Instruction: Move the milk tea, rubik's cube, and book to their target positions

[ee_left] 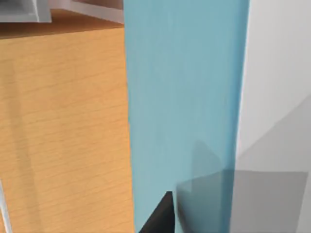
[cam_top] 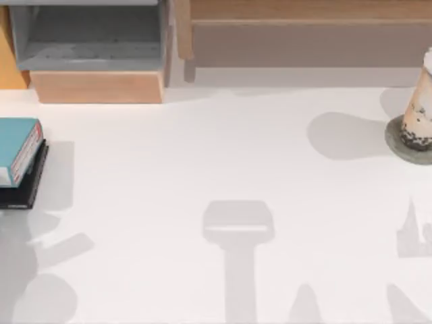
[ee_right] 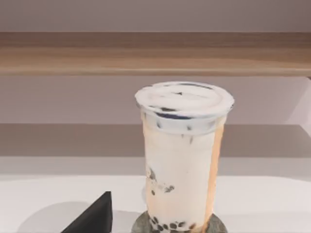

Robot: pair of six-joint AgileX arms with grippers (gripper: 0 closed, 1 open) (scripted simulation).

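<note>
The book (cam_top: 16, 150), teal-blue with white page edges, lies on a thin black slab (cam_top: 25, 189) at the table's left edge. Its teal cover (ee_left: 184, 111) runs close under the left wrist camera, with a black corner (ee_left: 158, 218) low beside it. The milk tea (cam_top: 420, 111) stands upright on a flat grey disc (cam_top: 405, 150) at the table's right edge. From the right wrist, the milk tea (ee_right: 183, 155) is straight ahead and a short way off, with a black wedge (ee_right: 92, 218) of my right gripper in front of it. The rubik's cube is out of view.
A grey open box (cam_top: 88, 37) on a wooden block (cam_top: 98, 86) stands at the back left. A long wooden shelf (cam_top: 304, 27) runs along the back right. Arm shadows fall on the white table (cam_top: 223, 169).
</note>
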